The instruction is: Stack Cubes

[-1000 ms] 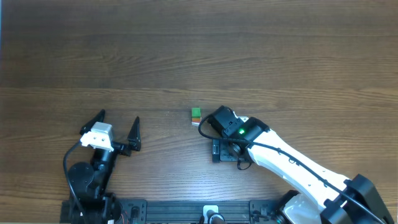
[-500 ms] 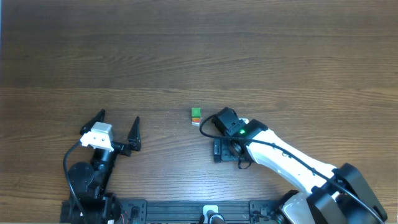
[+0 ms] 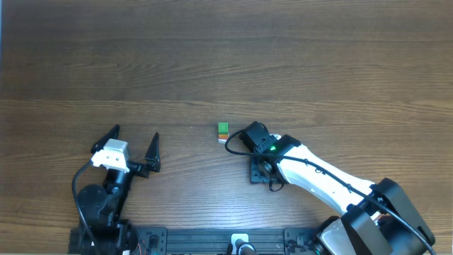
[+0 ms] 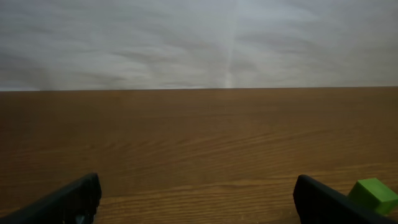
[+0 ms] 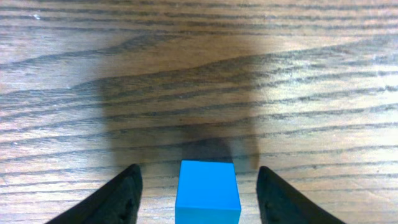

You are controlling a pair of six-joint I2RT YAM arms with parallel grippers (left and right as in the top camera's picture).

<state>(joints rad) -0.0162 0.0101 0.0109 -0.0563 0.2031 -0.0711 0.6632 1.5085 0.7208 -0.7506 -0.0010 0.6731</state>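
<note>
A blue cube [image 5: 208, 191] rests on the wooden table, between the fingers of my right gripper [image 5: 200, 200]. The gripper is open, with a gap on each side of the cube. In the top view the right gripper [image 3: 260, 172] points down at the table just right of centre, and its wrist covers the blue cube. A green cube [image 3: 224, 128] stands a short way up and left of it, with a sliver of something paler under its near edge. My left gripper [image 3: 134, 146] is open at the lower left, well away from both cubes. The green cube [image 4: 374, 194] only appears beside one of its fingers in the left wrist view.
The wooden table [image 3: 226, 64] stretches bare beyond the cubes. The arm bases and a black rail [image 3: 233, 241] run along the near edge. A pale wall [image 4: 199, 37] stands behind the table's far edge.
My right gripper has moved down and partly closed. The left arm and the green cube have not moved.
</note>
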